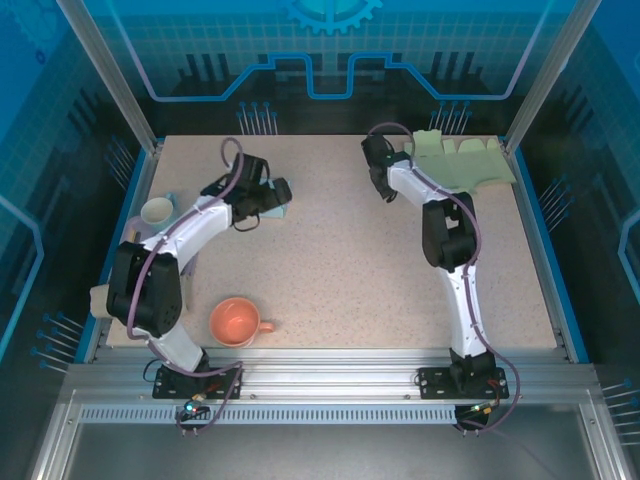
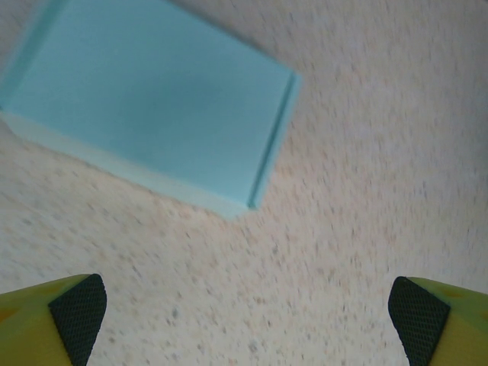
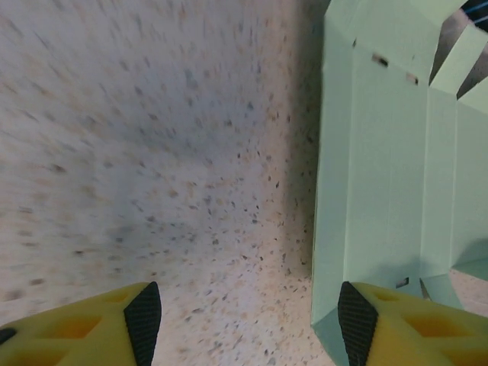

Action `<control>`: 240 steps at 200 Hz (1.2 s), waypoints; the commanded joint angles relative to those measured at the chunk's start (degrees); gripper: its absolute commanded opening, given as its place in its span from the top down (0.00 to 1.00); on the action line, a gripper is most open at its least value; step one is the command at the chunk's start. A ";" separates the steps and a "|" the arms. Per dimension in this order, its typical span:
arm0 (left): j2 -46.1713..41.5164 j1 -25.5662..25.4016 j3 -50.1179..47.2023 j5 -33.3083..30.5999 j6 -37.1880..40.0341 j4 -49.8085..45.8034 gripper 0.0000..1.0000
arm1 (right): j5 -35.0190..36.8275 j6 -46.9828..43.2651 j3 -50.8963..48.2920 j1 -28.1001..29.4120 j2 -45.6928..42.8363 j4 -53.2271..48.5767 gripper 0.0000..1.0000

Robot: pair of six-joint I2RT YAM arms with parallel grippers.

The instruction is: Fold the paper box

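The paper box (image 1: 480,165) lies flat and unfolded in the upper right of the top view, its long axis running across the frame and its flaps toward the far edge. It is a pale green creased sheet (small slots show near one fold).

From the left there are a white cup (image 1: 157,211), an orange mug (image 1: 236,322), and a folded blue box (image 2: 152,99) just ahead of the left gripper (image 2: 248,305), which is spread wide and empty. The right gripper (image 3: 248,324), jaws parted and holding nothing, sits at the sheet's left edge.

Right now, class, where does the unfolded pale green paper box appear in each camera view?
Top external: the pale green paper box lies unfolded at the far right corner of the speckled tabletop.
Right wrist: it runs down the right half, by the right end effector.
Left wrist: this camera faces a light blue box instead.
Shared landmark: that speckled tabletop.
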 commanded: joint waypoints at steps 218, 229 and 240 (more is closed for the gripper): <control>-12.43 -9.17 -11.78 -4.48 3.26 12.82 0.02 | -17.57 27.36 -8.75 -7.13 -27.85 0.15 1.00; -14.08 -10.45 -13.39 -4.77 4.48 14.37 0.02 | -23.21 34.96 -15.46 -8.01 -35.46 3.70 1.00; -15.81 -11.62 -14.65 -5.38 5.73 15.54 0.02 | -27.47 42.03 -21.96 -8.52 -42.58 7.66 1.00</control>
